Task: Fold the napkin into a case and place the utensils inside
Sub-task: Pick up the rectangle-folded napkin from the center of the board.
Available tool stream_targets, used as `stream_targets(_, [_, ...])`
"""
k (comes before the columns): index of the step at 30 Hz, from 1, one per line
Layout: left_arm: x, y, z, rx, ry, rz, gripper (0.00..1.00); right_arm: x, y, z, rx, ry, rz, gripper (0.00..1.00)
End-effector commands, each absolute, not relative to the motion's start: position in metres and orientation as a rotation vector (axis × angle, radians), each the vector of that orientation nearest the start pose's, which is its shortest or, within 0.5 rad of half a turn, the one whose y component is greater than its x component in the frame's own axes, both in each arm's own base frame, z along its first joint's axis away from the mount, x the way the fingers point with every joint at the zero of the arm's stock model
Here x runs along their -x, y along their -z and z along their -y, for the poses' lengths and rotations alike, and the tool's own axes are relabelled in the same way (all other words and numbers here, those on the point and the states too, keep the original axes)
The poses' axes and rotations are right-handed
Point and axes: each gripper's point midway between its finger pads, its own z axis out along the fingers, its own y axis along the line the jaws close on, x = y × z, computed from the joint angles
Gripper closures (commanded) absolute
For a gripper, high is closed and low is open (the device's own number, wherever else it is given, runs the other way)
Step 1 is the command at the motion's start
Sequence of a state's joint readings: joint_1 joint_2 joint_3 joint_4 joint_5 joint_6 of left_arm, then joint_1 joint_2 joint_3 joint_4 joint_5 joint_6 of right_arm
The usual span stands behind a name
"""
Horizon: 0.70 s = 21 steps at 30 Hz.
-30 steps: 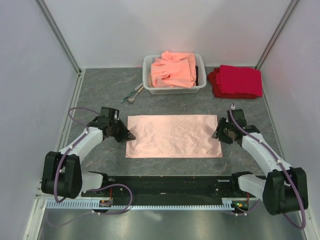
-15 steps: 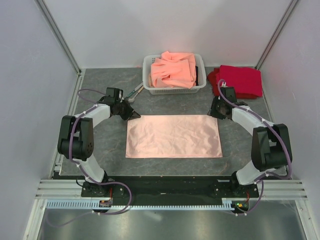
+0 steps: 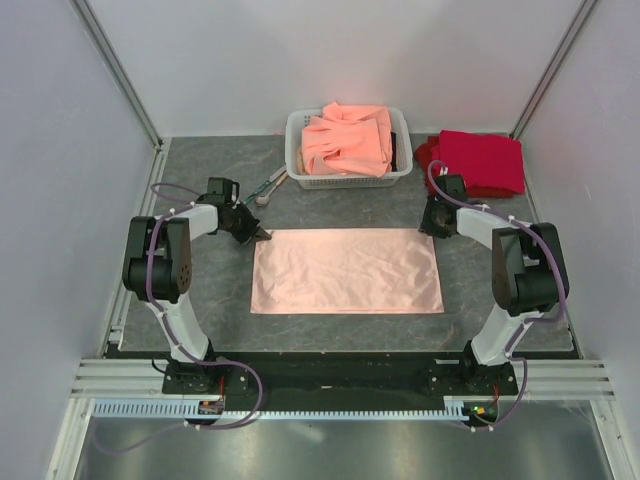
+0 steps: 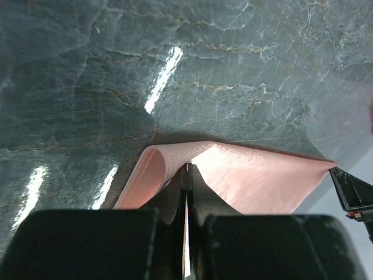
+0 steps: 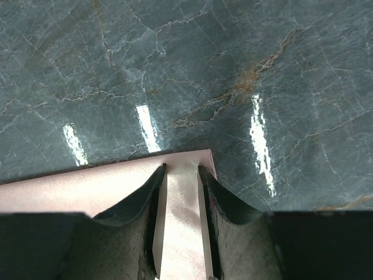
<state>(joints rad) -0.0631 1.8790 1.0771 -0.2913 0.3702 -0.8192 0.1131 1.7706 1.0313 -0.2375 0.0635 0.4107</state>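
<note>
The pale-pink napkin lies flat as a wide rectangle in the middle of the table. My left gripper is at its far left corner, shut on that corner; in the left wrist view the cloth curls up around the closed fingertips. My right gripper is at the far right corner, jaws a little apart, with the napkin corner showing in the gap. The utensils, a spoon and teal-handled pieces, lie on the table left of the basket.
A white basket heaped with orange-salmon cloths stands at the back centre. Deep red folded cloths lie at the back right, close behind the right gripper. White walls enclose both sides.
Both grippers moved from the napkin's side edges away from the bases to its far corners, and the arms stretched out. The napkin's outline stays about the same.
</note>
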Motion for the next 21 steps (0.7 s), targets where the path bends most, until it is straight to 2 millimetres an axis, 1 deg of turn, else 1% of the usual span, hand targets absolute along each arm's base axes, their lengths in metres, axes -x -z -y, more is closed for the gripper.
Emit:
stream_targets(1, [-0.394, -0.023, 0.104, 0.825, 0.676, -2.604, 0.98, -0.417, -0.037, -0.04, -0.37, -0.067, -2.441, 0.65])
stream_targets(4, [-0.391, -0.032, 0.105, 0.805, 0.691, -2.595, 0.97, -0.419, -0.05, -0.034, -0.381, -0.031, -2.405, 0.64])
stream_targets(5, [-0.392, -0.039, 0.105, 0.797, 0.699, -2.579, 0.97, -0.419, -0.058, -0.033, -0.391, -0.029, -2.387, 0.62])
stream_targets(6, [-0.391, -0.042, 0.105, 0.792, 0.7, -2.573, 0.97, -0.418, -0.063, -0.031, -0.404, -0.024, -2.376, 0.61])
stream_targets(9, [-0.39, -0.045, 0.1, 0.788, 0.663, -2.565, 0.97, -0.411, -0.076, -0.036, -0.434, -0.064, -2.354, 0.54])
stream_targets(12, [-0.387, -0.037, 0.096, 0.791, 0.644, -2.583, 0.97, -0.403, -0.085, -0.046, -0.44, -0.124, -2.338, 0.47])
stream_targets(14, [-0.386, -0.031, 0.096, 0.781, 0.639, -2.6, 0.96, -0.396, -0.082, -0.061, -0.416, -0.211, -2.354, 0.46])
stream_targets(15, [-0.383, -0.024, 0.097, 0.779, 0.635, -2.62, 0.96, -0.392, -0.08, -0.067, -0.42, -0.249, -2.364, 0.46])
stream_targets(16, [-0.383, -0.024, 0.096, 0.774, 0.632, -2.622, 0.96, -0.39, -0.078, -0.078, -0.399, -0.322, -2.372, 0.46])
stream_targets(17, [-0.383, -0.024, 0.096, 0.747, 0.626, -2.625, 0.96, -0.383, -0.069, -0.079, -0.407, -0.333, -2.394, 0.45])
stream_targets(18, [-0.381, -0.027, 0.095, 0.727, 0.611, -2.617, 0.95, -0.378, -0.064, -0.079, -0.412, -0.329, -2.418, 0.45])
stream_targets(19, [-0.383, -0.045, 0.093, 0.69, 0.599, -2.572, 0.91, -0.375, -0.062, -0.077, -0.418, -0.312, -2.43, 0.45])
stream_targets(20, [-0.383, -0.055, 0.092, 0.642, 0.557, -2.545, 0.88, -0.372, -0.061, -0.068, -0.442, -0.253, -2.426, 0.45])
stream_targets(21, [-0.378, -0.062, 0.094, 0.612, 0.551, -2.532, 0.84, -0.367, -0.061, -0.063, -0.456, -0.216, -2.434, 0.45])
